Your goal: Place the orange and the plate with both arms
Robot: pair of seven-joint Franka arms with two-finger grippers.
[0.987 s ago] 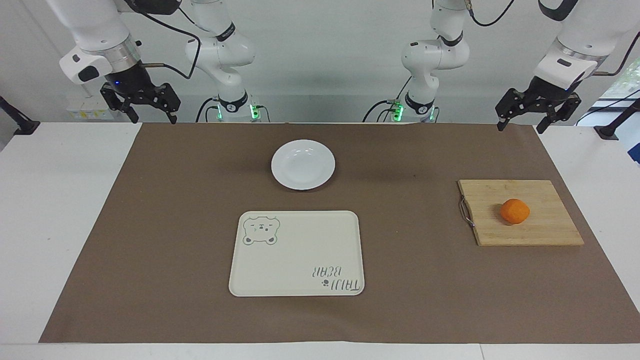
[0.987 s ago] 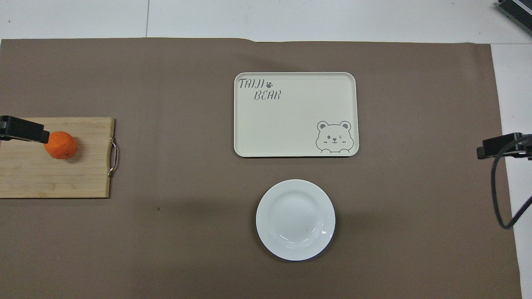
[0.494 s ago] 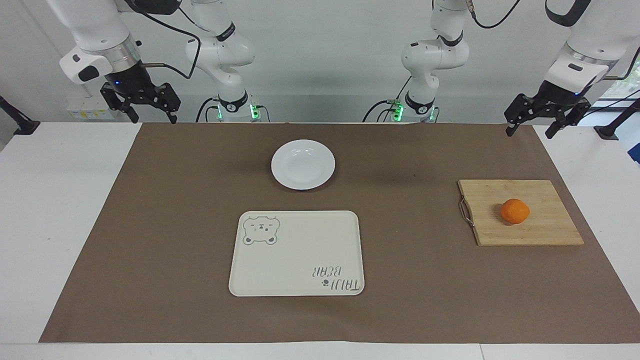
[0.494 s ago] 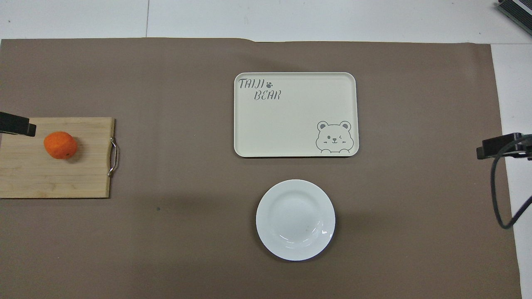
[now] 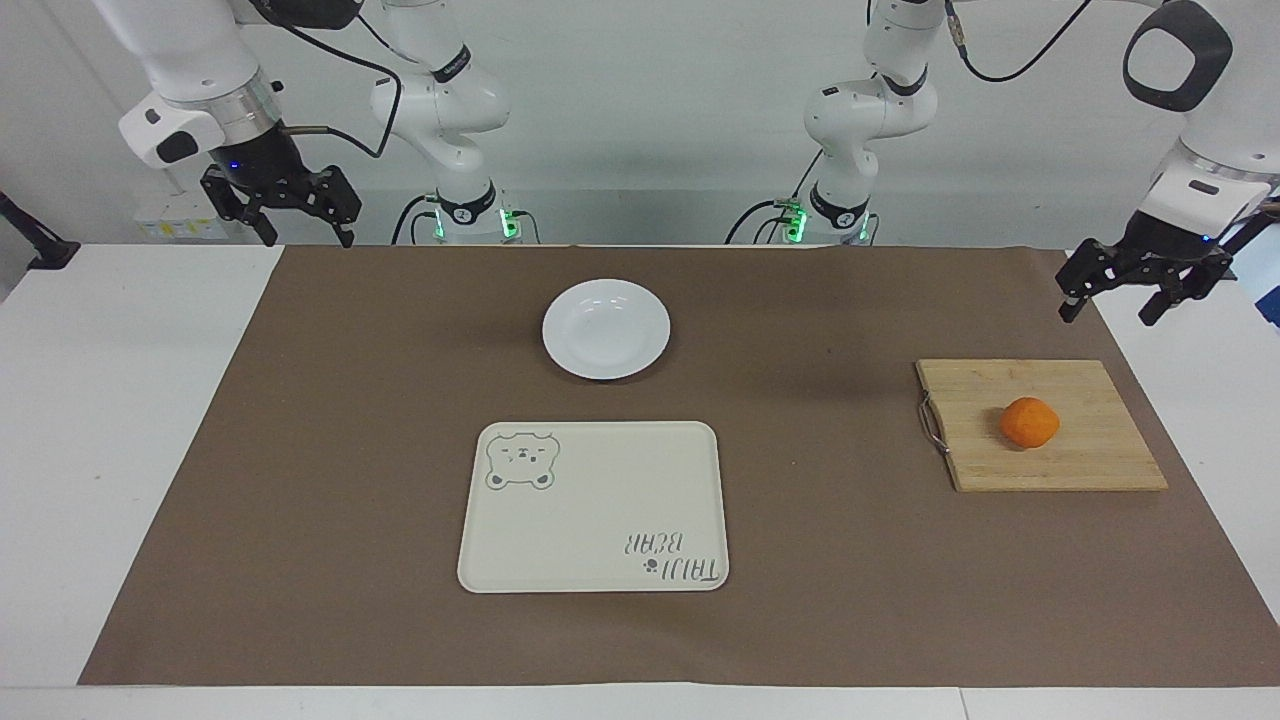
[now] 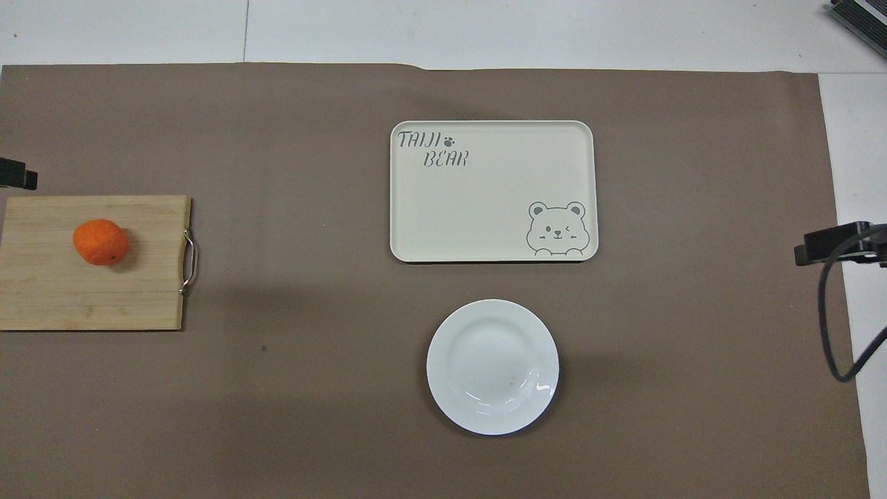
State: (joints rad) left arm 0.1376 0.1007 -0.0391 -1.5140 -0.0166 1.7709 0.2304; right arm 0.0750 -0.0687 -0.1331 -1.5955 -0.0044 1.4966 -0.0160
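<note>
The orange [image 5: 1030, 422] lies on a wooden cutting board [image 5: 1100, 460] at the left arm's end of the table; it also shows in the overhead view [image 6: 100, 242]. The white plate [image 5: 606, 329] sits empty on the brown mat mid-table, nearer to the robots than the tray; it also shows in the overhead view [image 6: 493, 366]. My left gripper [image 5: 1106, 315] is open and empty, raised over the mat's edge beside the board, apart from the orange. Only its tip [image 6: 17, 174] shows from overhead. My right gripper [image 5: 307, 240] is open and empty, waiting raised at the right arm's end [image 6: 831, 244].
A cream rectangular tray [image 5: 590, 510] with a bear drawing lies empty, farther from the robots than the plate; it also shows in the overhead view [image 6: 485, 201]. The board [image 6: 41, 298] has a metal handle facing mid-table. A black cable hangs by the right gripper.
My left gripper has moved from over the board toward the left arm's end of the table and lower, still open. The right arm, orange and plate have not moved.
</note>
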